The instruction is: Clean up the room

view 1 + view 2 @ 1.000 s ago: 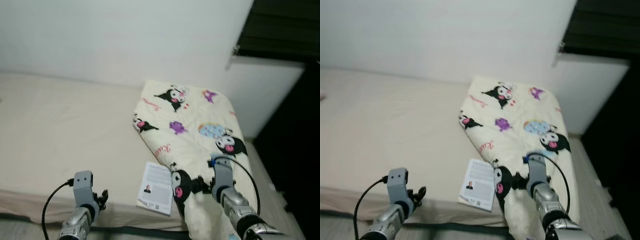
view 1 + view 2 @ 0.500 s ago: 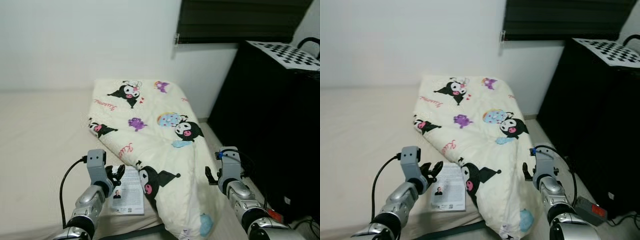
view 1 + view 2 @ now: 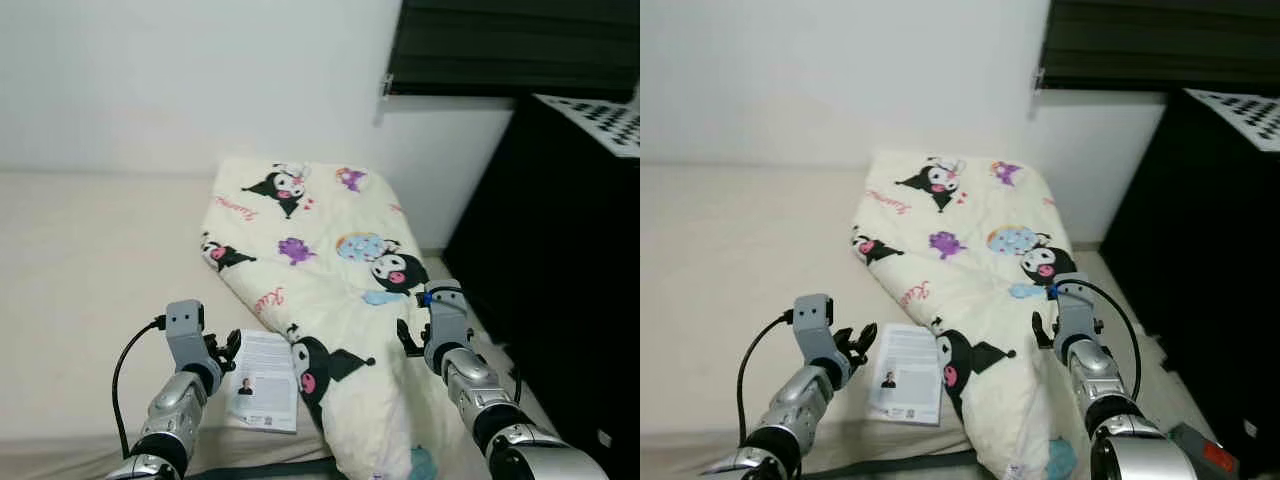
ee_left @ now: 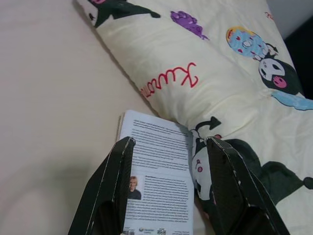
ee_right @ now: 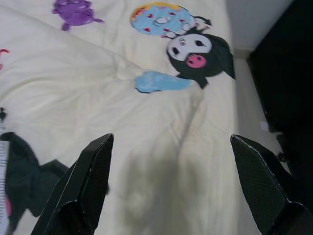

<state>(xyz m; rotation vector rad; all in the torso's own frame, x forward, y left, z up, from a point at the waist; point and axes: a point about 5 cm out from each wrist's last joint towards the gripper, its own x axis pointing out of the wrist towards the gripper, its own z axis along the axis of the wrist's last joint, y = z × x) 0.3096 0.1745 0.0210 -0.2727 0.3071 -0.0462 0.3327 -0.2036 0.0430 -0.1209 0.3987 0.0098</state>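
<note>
While both arms reach forward over the bed's near edge, the left gripper (image 4: 168, 196) hangs with its two black fingers spread wide, poised just above the book (image 3: 264, 394); the book lies flat, back cover up, near the front edge of the mattress (image 3: 90, 270), its right side touching and partly tucked beneath the folded comforter (image 3: 330, 290). Right gripper (image 5: 168, 191): fingers likewise parted wide, hovering over the comforter's cream surface near the blue patch and the black cartoon figure, apart from the cloth as far as can be judged. Farther on, the comforter runs diagonally back toward the white wall (image 3: 200, 80), its far end resting at the mattress's rear; its near end spills over the bed's front edge. To the right stands a black cabinet (image 3: 570, 260) bearing a checkerboard panel (image 3: 600, 120); a dark window blind (image 3: 510, 45) hangs above.

Judged step: picking up the book as part of tidying. To do it well, the left gripper should descend with its fingers straddling the book's free left edge, not the side caught by the comforter; sliding the book slightly toward the mattress edge would give a finger room beneath the cover; closing gently avoids creasing pages; the right gripper could lift the comforter's fold to free the trapped side.
</note>
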